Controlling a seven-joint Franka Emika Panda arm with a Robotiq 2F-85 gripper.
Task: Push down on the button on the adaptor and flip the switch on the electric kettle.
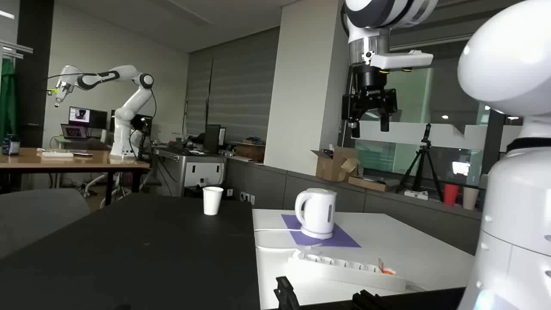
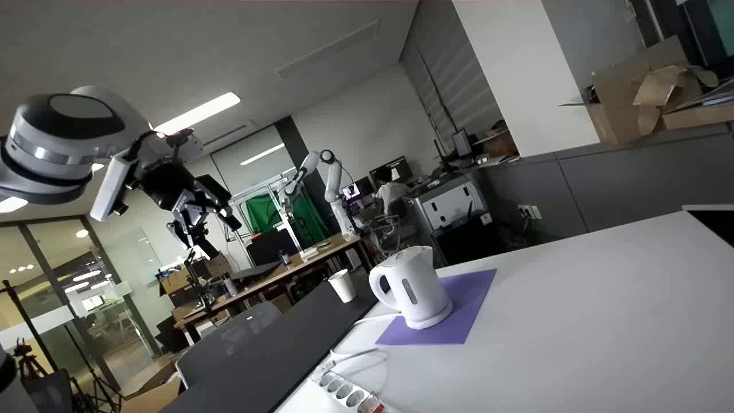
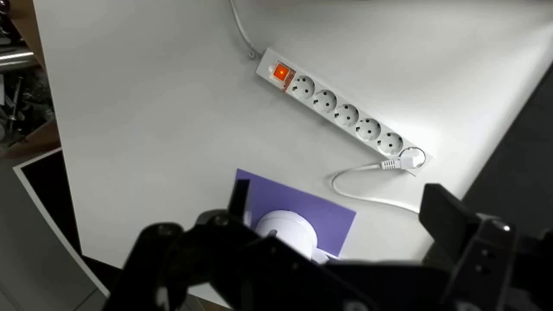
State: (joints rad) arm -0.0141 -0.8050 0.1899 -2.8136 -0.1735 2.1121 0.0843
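The adaptor, a long white power strip (image 3: 336, 107), lies on the white table; it shows in both exterior views (image 1: 344, 274) (image 2: 342, 392). Its orange button (image 3: 281, 72) is lit, with a small reddish see-through flap standing beside it. The white electric kettle (image 1: 317, 211) stands upright on a purple sheet in both exterior views (image 2: 417, 289). In the wrist view the kettle (image 3: 288, 229) is partly hidden by a finger, and its switch cannot be made out. My gripper (image 1: 370, 128) is open and empty, high above the table, touching nothing; its spread fingers frame the wrist view (image 3: 339, 194).
The purple sheet (image 3: 319, 211) lies under the kettle. A white plug (image 3: 412, 158) sits in the strip's end socket, its cord looping over the table. A white paper cup (image 1: 212, 200) stands on the adjoining black table (image 1: 146, 245). A cardboard box (image 1: 335, 163) sits on the ledge behind.
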